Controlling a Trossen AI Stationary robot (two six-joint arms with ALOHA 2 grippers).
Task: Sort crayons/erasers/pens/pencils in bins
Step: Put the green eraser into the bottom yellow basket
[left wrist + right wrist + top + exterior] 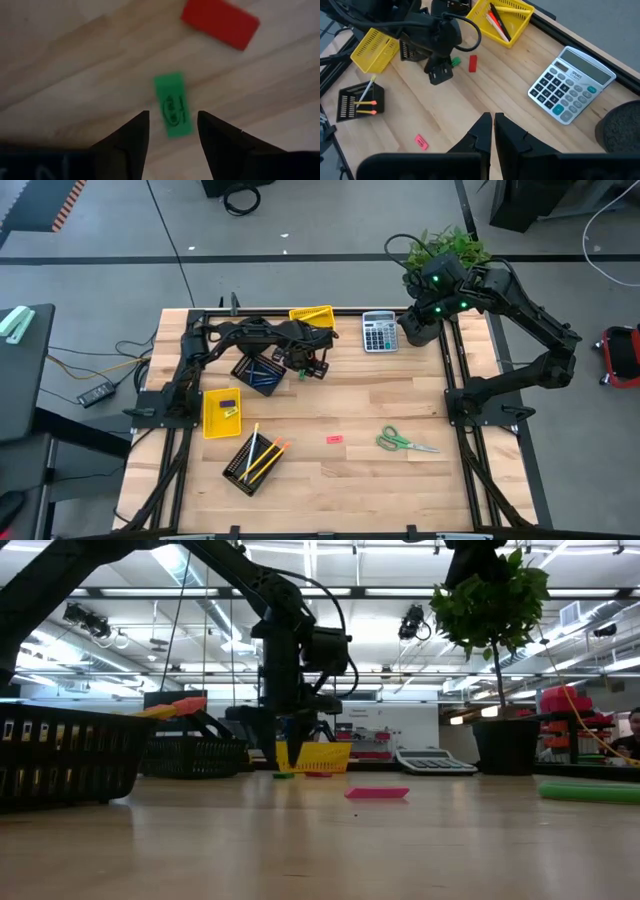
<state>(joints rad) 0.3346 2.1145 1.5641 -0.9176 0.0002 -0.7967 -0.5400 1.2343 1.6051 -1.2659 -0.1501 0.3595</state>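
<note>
My left hand (pixel 172 131) hovers over the green eraser (pixel 173 104), fingers apart, one on each side of it. The eraser lies flat on the tabletop (pixel 75 65), with the red eraser (pixel 220 22) near it. My right hand (pixel 492 125), fingers together, waits above the calculator (pixel 571 83).

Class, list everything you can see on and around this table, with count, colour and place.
Yellow bins: 2, yellow, back and left.
Mesh bins: 2, black, centre-left and front.
Pens: a few, red and black, back yellow bin.
Crayons: some, blue, centre-left mesh bin.
Pencils: several, yellow and orange, front mesh bin.
Erasers: 5; black and yellow in left yellow bin; green, red, pink on table.
Scissors: 1, green handles, front right.
Calculator: 1, grey, back.
Plant: 1, green, back right.
Left gripper: open, over green eraser.
Right gripper: shut, by calculator.
</note>
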